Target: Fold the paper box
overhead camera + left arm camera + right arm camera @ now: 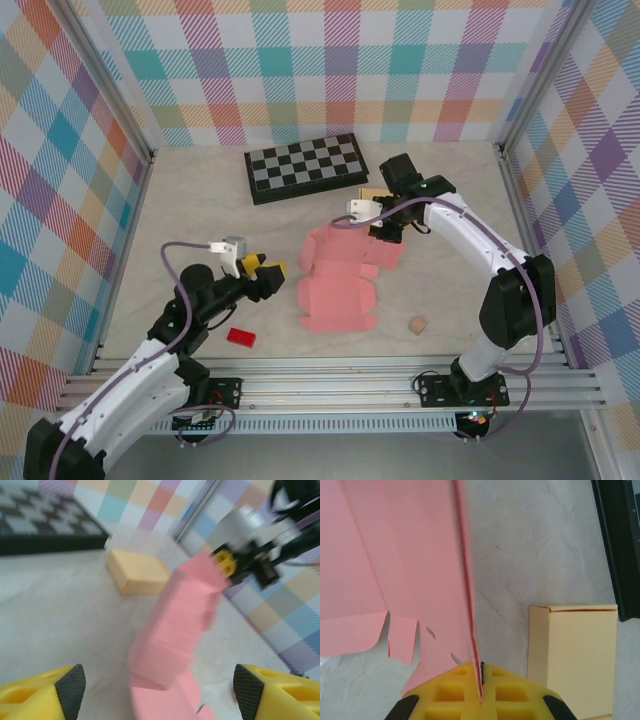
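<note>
Two tools are working at one pink paper box (335,285), which lies mostly unfolded near the centre of the tabletop (200,200).

Right tool (386,232): positioned at the sheet's far right corner. In the right wrist view its yellow fingers (450,692) are pressed together on a thin upright edge of the paper box (395,555), pinching it at the tool (481,680). That edge stands lifted off the surface; much of the sheet slopes up towards it.

Left tool (262,268): just beside the sheet's left edge, apart from it in the top view. In the left wrist view its fingers (70,685) are spread wide, tool (159,690) holding nothing, with the paper box (175,625) ahead of it, blurred.

Other items noted:
- Chessboard (305,167), folded shut, at the far side of the tabletop.
- Tan carton (373,192), just beyond the right tool and beside the chessboard; also seen at (572,650) and (137,570).
- Red block (241,337), near the left arm.
- Small tan piece (417,325), right of the sheet; identity not determinable.
</note>
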Motion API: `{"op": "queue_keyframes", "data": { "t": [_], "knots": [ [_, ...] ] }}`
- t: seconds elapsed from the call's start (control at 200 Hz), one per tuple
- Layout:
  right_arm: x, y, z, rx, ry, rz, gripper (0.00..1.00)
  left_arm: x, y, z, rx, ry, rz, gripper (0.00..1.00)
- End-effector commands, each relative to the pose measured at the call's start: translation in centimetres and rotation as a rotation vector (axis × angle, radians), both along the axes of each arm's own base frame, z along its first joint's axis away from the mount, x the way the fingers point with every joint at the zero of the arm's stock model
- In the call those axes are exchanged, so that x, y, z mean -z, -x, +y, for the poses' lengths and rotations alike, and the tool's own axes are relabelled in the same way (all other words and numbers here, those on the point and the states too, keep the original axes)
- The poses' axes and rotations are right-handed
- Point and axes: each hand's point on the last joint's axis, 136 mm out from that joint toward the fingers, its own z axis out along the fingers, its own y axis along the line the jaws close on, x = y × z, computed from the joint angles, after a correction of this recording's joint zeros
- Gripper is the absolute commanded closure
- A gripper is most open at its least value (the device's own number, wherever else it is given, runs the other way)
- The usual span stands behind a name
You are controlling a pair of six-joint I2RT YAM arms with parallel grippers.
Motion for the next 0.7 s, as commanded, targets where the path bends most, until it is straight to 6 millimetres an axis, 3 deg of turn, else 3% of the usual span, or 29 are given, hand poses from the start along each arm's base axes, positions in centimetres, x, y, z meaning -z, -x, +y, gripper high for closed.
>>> {"op": "queue_keyframes", "data": {
  "t": [0.0, 0.075, 0.255, 0.695],
  "knots": [
    [-0.8, -1.0, 0.2, 0.025, -0.009, -0.085, 1.00, 0.0, -0.5, 1.4, -0.091, -0.053, -0.030, 0.21],
    [-0.5, -1.5, 0.5, 0.016, 0.005, -0.167, 1.00, 1.4, -1.6, 2.2, -0.157, -0.095, 0.006, 0.23],
    [-0.1, -2.0, 1.1, 0.007, 0.029, -0.339, 1.00, 2.7, -3.2, -0.1, -0.082, -0.123, 0.044, 0.28],
    [0.3, -1.1, 1.6, -0.039, 0.066, -0.397, 1.00, 5.0, -4.2, -2.2, 0.026, -0.238, 0.051, 0.33]
  ]
}}
